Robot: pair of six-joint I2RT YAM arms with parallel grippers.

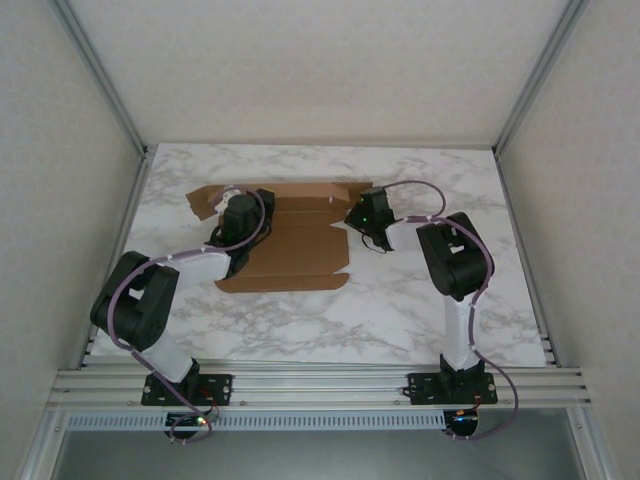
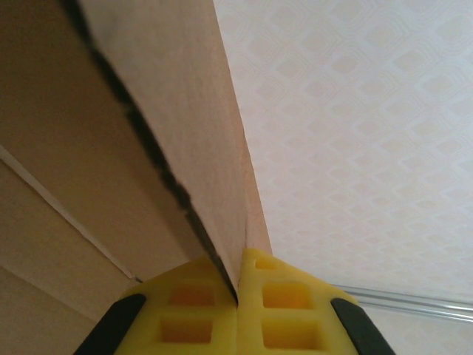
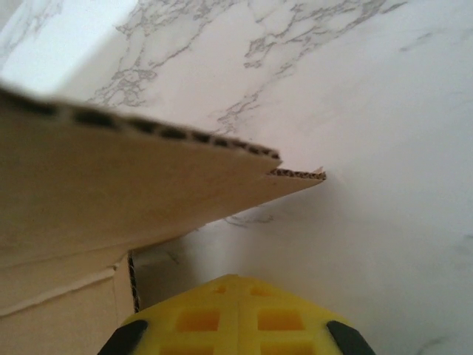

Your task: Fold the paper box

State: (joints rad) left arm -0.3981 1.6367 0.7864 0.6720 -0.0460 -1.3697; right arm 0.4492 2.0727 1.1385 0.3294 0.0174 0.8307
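Finding: nothing legible. The paper box (image 1: 300, 250) shows plain brown cardboard faces and bare corrugated edges, with no print, label, brand mark or number that can be read. The marble-patterned desk (image 1: 350, 320) carries veining only, from near edge to far edge, and no sign or marking that can be read.
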